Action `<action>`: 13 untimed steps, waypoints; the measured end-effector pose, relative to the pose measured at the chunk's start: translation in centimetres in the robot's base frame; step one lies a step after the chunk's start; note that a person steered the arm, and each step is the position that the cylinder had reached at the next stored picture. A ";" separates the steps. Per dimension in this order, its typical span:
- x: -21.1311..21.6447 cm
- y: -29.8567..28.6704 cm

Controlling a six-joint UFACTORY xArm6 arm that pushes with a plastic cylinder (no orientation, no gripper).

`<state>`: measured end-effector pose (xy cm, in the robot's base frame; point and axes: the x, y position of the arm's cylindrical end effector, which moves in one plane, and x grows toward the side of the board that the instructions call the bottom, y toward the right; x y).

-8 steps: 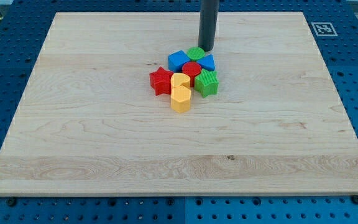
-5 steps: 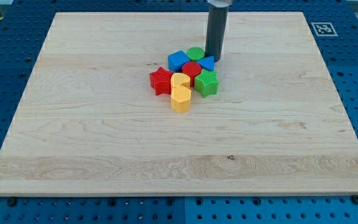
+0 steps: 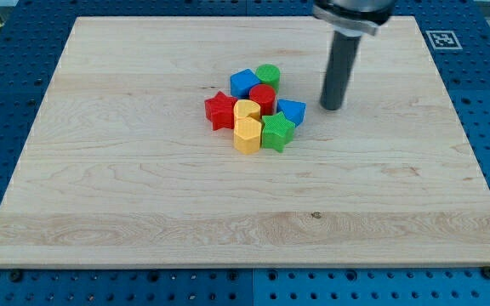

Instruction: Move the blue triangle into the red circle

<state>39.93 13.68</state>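
The blue triangle (image 3: 293, 110) lies at the right side of a tight cluster of blocks near the board's upper middle, touching the red circle (image 3: 263, 98) on its left. My tip (image 3: 333, 107) stands on the board a short way to the right of the blue triangle, apart from it. A green star (image 3: 277, 132) sits just below the blue triangle. A green circle (image 3: 268, 75) and a blue cube (image 3: 244, 82) sit above the red circle.
A red star (image 3: 220, 110) is at the cluster's left. A yellow heart (image 3: 247, 110) and a yellow hexagon (image 3: 247, 135) sit at its lower middle. The wooden board (image 3: 143, 195) lies on a blue perforated table; a fiducial tag (image 3: 441, 38) is at top right.
My tip has moved right and down, from above the cluster to its right side. The blue triangle and the green star have shifted downward; the triangle now sits lower right of the red circle.
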 end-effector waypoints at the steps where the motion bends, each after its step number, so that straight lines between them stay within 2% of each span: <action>1: 1.4 1.8; 4: 2.0 -0.6; 6: 7.0 -0.9; 11: 4.5 -3.6; 13: 4.5 -7.6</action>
<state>44.47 6.08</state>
